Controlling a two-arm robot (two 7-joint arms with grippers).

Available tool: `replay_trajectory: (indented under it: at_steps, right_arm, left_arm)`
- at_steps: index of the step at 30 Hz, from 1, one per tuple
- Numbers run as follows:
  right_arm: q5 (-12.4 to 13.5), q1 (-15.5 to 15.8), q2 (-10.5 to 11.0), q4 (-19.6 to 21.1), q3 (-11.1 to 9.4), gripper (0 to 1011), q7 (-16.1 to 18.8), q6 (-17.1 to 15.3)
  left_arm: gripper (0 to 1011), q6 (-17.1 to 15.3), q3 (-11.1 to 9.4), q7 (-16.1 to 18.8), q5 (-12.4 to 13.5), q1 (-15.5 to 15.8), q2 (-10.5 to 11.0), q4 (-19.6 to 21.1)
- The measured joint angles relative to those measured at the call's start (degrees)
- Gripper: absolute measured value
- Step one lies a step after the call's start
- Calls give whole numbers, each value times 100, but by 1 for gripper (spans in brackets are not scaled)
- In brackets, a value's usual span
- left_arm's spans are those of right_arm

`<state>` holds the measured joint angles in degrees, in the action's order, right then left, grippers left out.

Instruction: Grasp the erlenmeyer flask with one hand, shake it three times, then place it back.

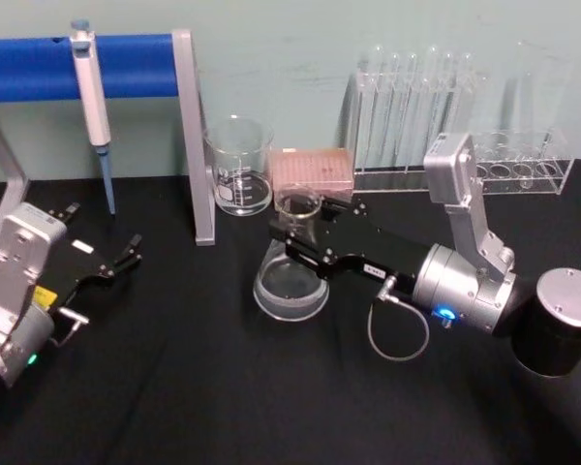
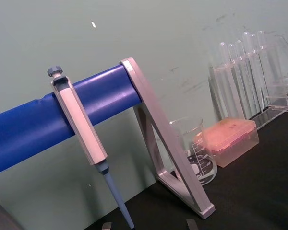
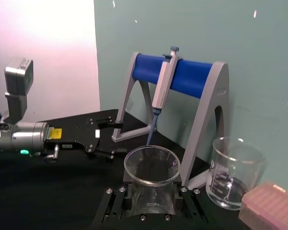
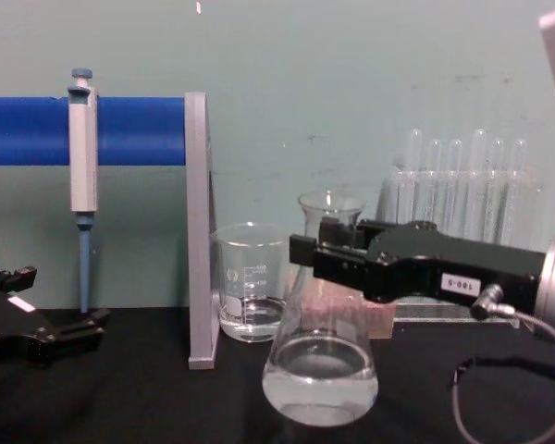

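Chest view has the right hand (image 4: pixel 324 245) reaching in from 3 o'clock and pinching the neck of the upright erlenmeyer flask (image 4: pixel 320 370), whose long axis is vertical, with liquid in its base. Head view adds the left hand (image 1: pixel 105 257), spread and idle at 8 o'clock, well apart from the flask. I cannot tell whether the base touches the bench (image 1: pixel 174 387).

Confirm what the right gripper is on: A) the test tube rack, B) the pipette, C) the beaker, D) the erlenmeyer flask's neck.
D: the right gripper is shut on the erlenmeyer flask at its neck, one finger on either side; the left gripper sits open, far left.
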<state>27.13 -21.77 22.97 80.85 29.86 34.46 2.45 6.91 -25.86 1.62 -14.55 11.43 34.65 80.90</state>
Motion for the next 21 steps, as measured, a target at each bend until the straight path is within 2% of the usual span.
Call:
replay_trajectory:
  at_steps: [21]
  right_arm:
    - [-82,-47,-16,-429,145,449,141,-20]
  left_arm:
    - [1001,0,0,0,0,0,0,0]
